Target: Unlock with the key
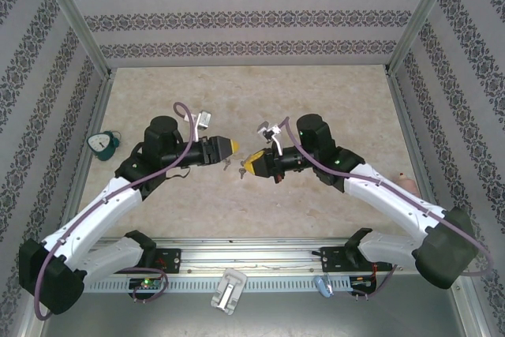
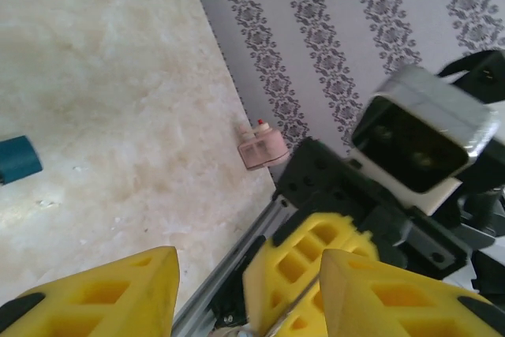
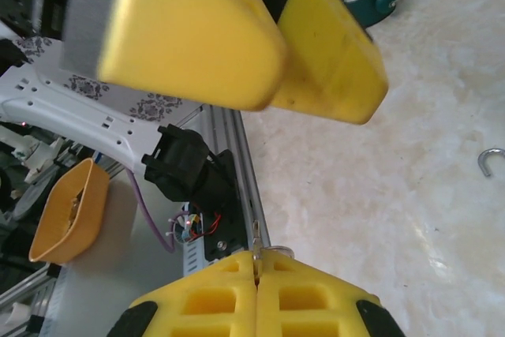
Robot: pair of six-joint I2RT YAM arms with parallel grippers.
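The key point(image 3: 256, 244) is a thin metal blade with a ring. It is pinched upright between the yellow pads of my right gripper point(image 3: 257, 256), which is shut on it. In the top view my right gripper point(image 1: 248, 166) points left and my left gripper point(image 1: 230, 147) points right, their tips almost meeting at mid-table. Small dark metal pieces point(image 1: 230, 165) hang just below those tips, too small to identify. My left gripper point(image 2: 248, 256) stands open, with the right gripper's yellow fingers point(image 2: 308, 250) just beyond its gap. I see nothing between its pads.
A teal clock point(image 1: 102, 144) sits by the left wall. A small pink object point(image 2: 260, 146) lies against the right wall. A loose metal hook point(image 3: 491, 162) rests on the beige tabletop. An aluminium rail point(image 1: 252, 244) runs along the near edge.
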